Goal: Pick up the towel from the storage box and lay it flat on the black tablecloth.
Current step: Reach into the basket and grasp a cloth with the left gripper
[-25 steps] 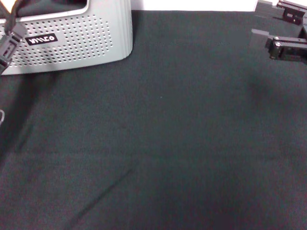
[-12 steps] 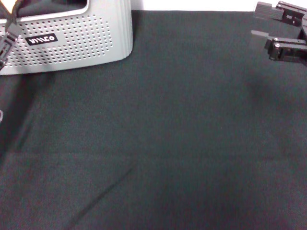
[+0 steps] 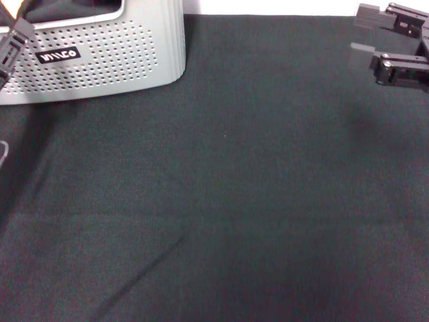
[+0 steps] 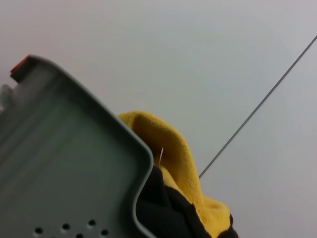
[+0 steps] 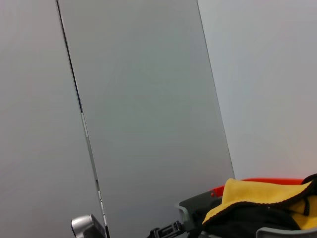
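Observation:
The light grey storage box (image 3: 114, 50), with perforated sides and a black label, stands at the far left of the black tablecloth (image 3: 228, 188). The towel (image 4: 171, 153) is bunched inside it, yellow side and black edging rising above the rim (image 4: 106, 129). The right wrist view shows the same towel (image 5: 257, 196) from far off. My left gripper (image 3: 12, 48) hangs at the box's left front corner, mostly cut off by the picture's edge. My right gripper (image 3: 365, 30) hovers open and holding nothing over the cloth's far right corner.
A white wall runs behind the table's far edge. An orange-red edge (image 5: 262, 182) shows behind the towel. Long creases (image 3: 144, 261) cross the near left part of the cloth.
My left gripper has risen a little along the box's left front corner. The right gripper has barely shifted.

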{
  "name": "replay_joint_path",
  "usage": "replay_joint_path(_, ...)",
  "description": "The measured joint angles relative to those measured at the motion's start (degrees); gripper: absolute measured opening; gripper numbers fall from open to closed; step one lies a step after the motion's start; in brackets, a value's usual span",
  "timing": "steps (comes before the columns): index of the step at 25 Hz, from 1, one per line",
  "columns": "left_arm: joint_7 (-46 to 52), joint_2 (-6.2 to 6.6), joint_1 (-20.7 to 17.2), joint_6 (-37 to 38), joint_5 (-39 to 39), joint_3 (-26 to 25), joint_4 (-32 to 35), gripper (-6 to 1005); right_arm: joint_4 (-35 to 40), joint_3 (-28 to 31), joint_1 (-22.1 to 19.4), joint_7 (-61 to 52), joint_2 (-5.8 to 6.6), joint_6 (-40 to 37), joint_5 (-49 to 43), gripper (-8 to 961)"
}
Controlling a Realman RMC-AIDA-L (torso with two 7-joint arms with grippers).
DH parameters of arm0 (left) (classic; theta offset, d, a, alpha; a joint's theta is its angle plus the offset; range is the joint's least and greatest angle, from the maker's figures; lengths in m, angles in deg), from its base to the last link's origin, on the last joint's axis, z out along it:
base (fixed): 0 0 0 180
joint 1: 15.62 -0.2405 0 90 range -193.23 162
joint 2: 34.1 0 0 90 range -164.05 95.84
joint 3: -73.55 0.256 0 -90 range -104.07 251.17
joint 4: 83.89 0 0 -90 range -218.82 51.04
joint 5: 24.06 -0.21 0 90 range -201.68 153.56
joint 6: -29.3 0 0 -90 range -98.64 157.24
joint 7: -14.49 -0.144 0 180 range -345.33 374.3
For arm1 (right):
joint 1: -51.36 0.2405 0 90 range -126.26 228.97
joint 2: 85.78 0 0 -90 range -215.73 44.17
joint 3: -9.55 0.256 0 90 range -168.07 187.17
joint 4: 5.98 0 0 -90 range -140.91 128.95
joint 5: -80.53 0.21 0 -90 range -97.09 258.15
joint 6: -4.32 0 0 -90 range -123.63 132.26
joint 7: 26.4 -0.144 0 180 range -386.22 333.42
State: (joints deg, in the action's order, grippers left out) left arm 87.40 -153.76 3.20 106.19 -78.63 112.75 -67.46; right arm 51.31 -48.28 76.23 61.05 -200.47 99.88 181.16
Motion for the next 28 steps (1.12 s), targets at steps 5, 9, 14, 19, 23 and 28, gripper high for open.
replay_joint_path(5,0.0,0.09,0.6,0.0,0.7,0.0,0.0,819,-0.1,0.2,0.3,0.0,0.0,0.0,0.0,871)
replay_joint_path(9,0.0,0.18,0.8,0.0,0.8,0.0,0.0,818,-0.1,0.5,0.3,0.0,0.0,0.0,0.0,871)
replay_joint_path(14,0.1,0.21,0.8,0.1,0.8,0.0,0.0,755,-0.1,0.6,0.4,0.0,0.0,0.0,0.0,871)
replay_joint_path(19,0.1,0.28,0.8,0.3,0.6,0.2,-0.2,444,-0.1,0.6,0.5,0.0,0.01,-0.1,0.0,871)
replay_joint_path(23,0.1,0.16,0.7,0.3,0.3,0.2,-0.2,334,-0.1,0.6,0.5,0.0,0.05,-0.1,0.0,871)
replay_joint_path(28,0.1,0.07,0.5,0.4,0.1,0.5,-0.3,306,-0.2,0.6,0.5,0.0,0.08,-0.1,0.0,871)
